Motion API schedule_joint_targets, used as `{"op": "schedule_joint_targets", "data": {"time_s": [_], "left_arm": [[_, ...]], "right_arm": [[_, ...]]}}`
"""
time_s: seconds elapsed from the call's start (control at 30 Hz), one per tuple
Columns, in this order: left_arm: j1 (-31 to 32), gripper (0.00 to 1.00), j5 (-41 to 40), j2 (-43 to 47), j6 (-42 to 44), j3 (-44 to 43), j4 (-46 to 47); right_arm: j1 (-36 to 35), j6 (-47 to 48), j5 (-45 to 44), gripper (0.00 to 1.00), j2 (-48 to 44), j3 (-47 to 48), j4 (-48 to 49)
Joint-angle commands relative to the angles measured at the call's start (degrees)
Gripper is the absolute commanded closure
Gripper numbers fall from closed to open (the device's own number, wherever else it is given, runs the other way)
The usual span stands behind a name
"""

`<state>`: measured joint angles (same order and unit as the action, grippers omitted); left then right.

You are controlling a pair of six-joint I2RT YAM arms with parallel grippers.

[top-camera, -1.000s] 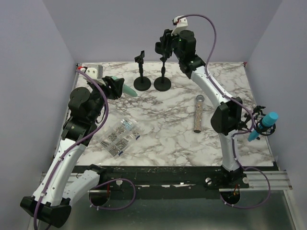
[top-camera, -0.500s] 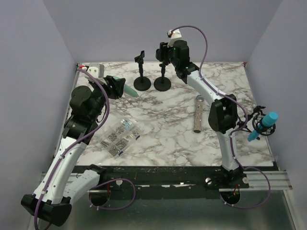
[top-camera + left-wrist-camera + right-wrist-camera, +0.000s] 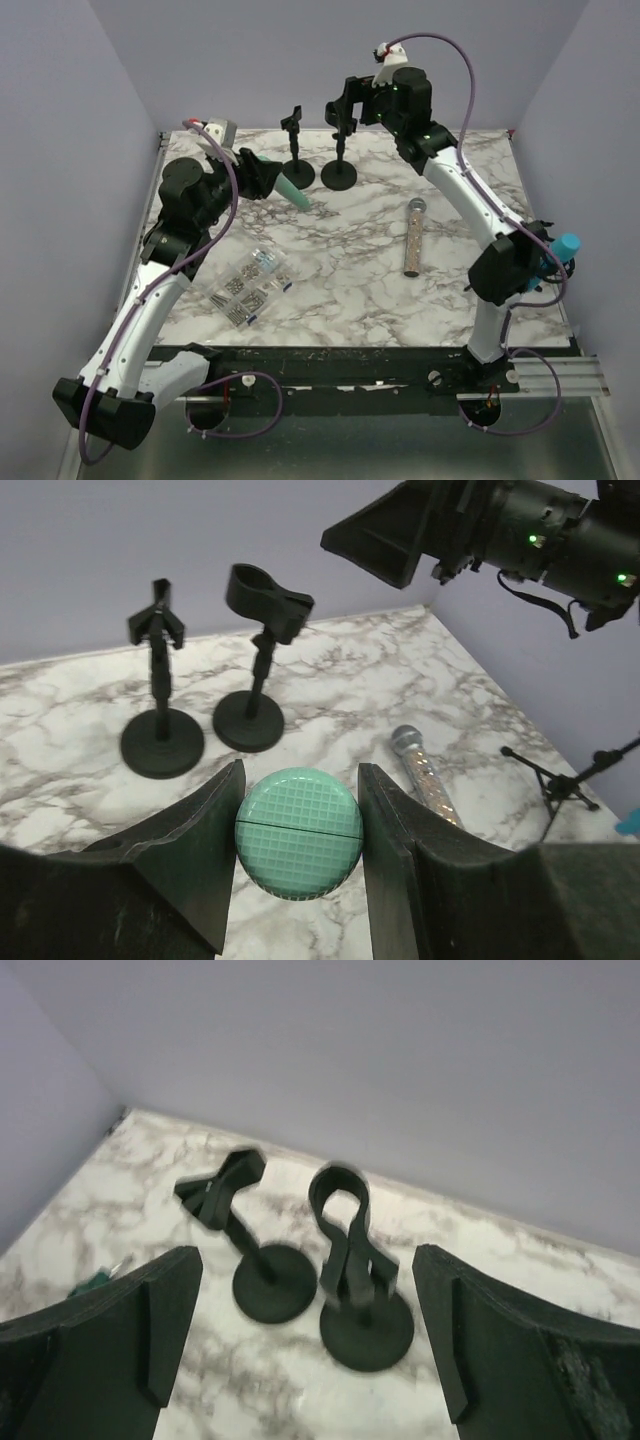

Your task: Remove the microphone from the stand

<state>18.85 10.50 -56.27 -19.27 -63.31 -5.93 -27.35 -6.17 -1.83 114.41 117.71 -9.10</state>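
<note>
Two stands upright at far edge of desk (image 3: 350,290), left stand (image 3: 296,172), right stand (image 3: 339,176) just beside it, left claw (image 3: 299,780) clamped on teal microphone (image 3: 298,832) above left-middle of desk, right claw (image 3: 305,1260) spread wide beside right stand, holding nothing

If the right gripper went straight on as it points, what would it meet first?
Probably the right stand's clip, centred between its open fingers; the left stand lies off that line. Depth unclear.
</note>
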Motion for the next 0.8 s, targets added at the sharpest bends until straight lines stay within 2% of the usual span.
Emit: {"op": "schedule_joint_targets", "data": {"time_s": [0.0, 0.07, 0.23, 0.37, 0.47, 0.57, 0.77], "left_arm": [[-0.5, 1.0, 15.7, -5.7, -5.3, -4.5, 0.2], [-0.6, 1.0, 21.1, -8.8, -7.1, -6.3, -0.6], [-0.7, 1.0, 32.4, -17.2, -13.3, -9.9, -1.6], [-0.6, 1.0, 39.6, -21.7, -20.6, -8.7, 4.4], [-0.4, 1.0, 42.1, -23.8, -24.0, -8.0, 7.4], [0.3, 1.0, 42.4, -24.8, -23.9, -8.4, 6.7], [1.8, 1.0, 43.4, -27.1, -24.1, -9.3, 6.0]], "right_arm": [[0.1, -2.4, 15.2, 0.05, -12.6, -16.8, -1.2], [0.1, -2.1, 24.8, 0.05, -18.7, -26.2, 1.8], [0.1, -5.8, 40.3, 0.04, -33.4, -47.0, 14.6], [0.1, -13.8, 49.5, 0.05, -38.4, -56.6, 24.7], [0.0, -18.9, 52.5, 0.1, -38.4, -60.5, 28.7], [-0.1, -21.7, 51.3, 0.14, -38.5, -63.3, 30.8], [-1.2, -34.7, 53.4, 0.21, -37.7, -70.6, 46.4]]}}
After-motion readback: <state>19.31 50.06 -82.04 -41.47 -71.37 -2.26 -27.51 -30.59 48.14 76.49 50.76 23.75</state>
